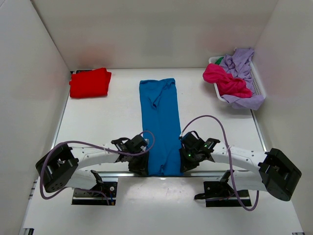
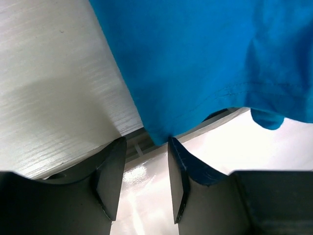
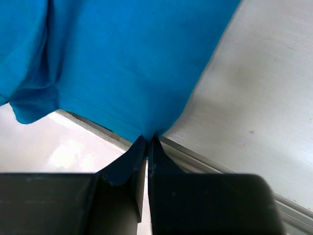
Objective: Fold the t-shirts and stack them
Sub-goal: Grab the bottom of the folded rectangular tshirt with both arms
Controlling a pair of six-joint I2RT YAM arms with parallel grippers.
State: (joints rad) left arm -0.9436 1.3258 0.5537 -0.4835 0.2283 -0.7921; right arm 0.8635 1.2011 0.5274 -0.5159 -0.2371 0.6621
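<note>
A bright blue t-shirt (image 1: 159, 122) lies as a long narrow strip down the table's middle, its near hem hanging over the front edge. My left gripper (image 2: 144, 147) is open at the hem's left corner (image 2: 159, 134), which touches the right finger's tip. My right gripper (image 3: 147, 142) is shut on the blue shirt's right hem corner (image 3: 151, 129). A folded red t-shirt (image 1: 90, 82) lies at the far left. A magenta pink t-shirt (image 1: 224, 81) and a lilac t-shirt (image 1: 242, 66) are bunched in the basket.
A white slatted basket (image 1: 258, 84) stands at the far right against the wall. White walls close in the table on the left, back and right. The table's metal front edge (image 3: 205, 161) runs just under both grippers.
</note>
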